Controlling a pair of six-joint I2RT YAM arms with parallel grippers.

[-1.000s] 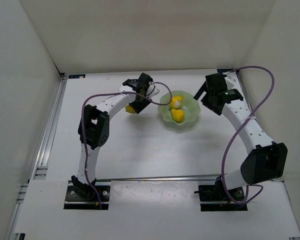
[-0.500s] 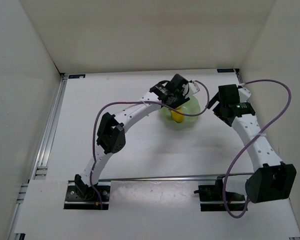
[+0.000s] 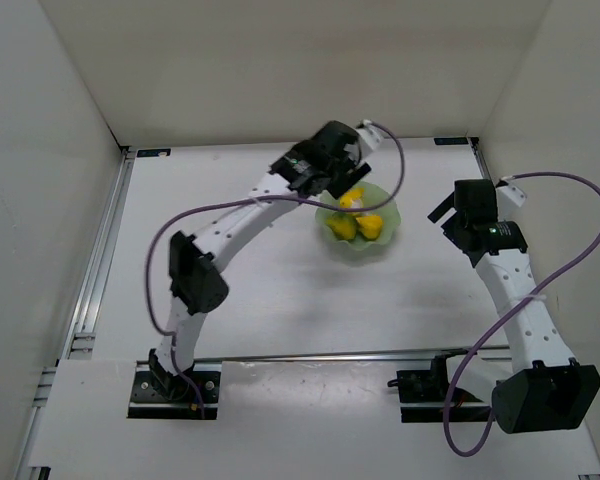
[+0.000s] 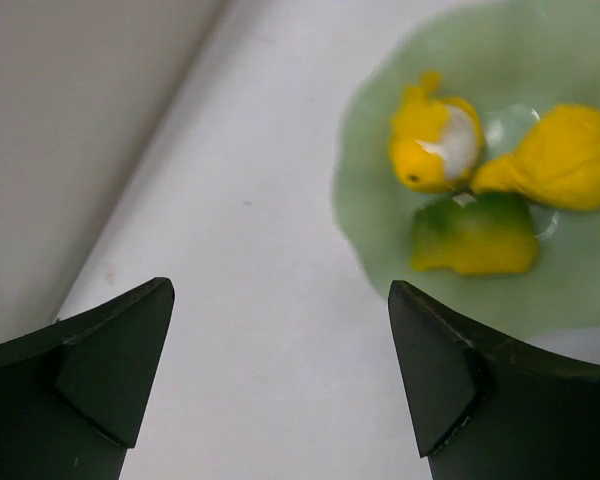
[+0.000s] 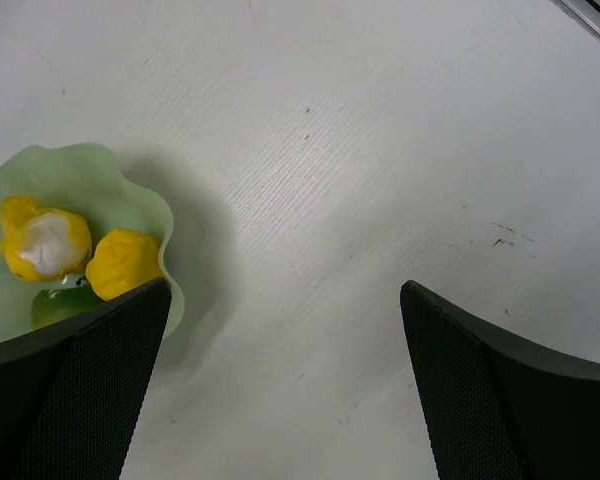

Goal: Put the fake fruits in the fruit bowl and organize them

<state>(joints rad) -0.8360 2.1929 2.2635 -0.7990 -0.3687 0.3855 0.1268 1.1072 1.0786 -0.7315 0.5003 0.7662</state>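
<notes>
The mint-green fruit bowl [image 3: 365, 248] sits at the back middle of the table. All three fake fruits lie in it, close together: a roundish one with a white patch [image 4: 435, 135], a yellow pear shape [image 4: 565, 155] and an elongated yellow-green one [image 4: 475, 235]. My left gripper [image 4: 280, 290] hangs open above bare table just behind and left of the bowl [image 4: 380, 200], with nothing between its fingers. My right gripper [image 5: 285, 288] is open too, over the table right of the bowl [image 5: 70, 170]. In the top view the left gripper [image 3: 338, 178] is at the bowl's back rim and the right gripper [image 3: 446, 212] stands apart from it.
White walls close in the table at the back and on both sides. A metal rail [image 3: 98, 262] runs along the left edge. Purple cables [image 3: 580, 250] loop off both arms.
My left gripper carried a fruit from the left to the bowl, opened, and the fruit now lies there with the other two. The right arm drew back to the right.
</notes>
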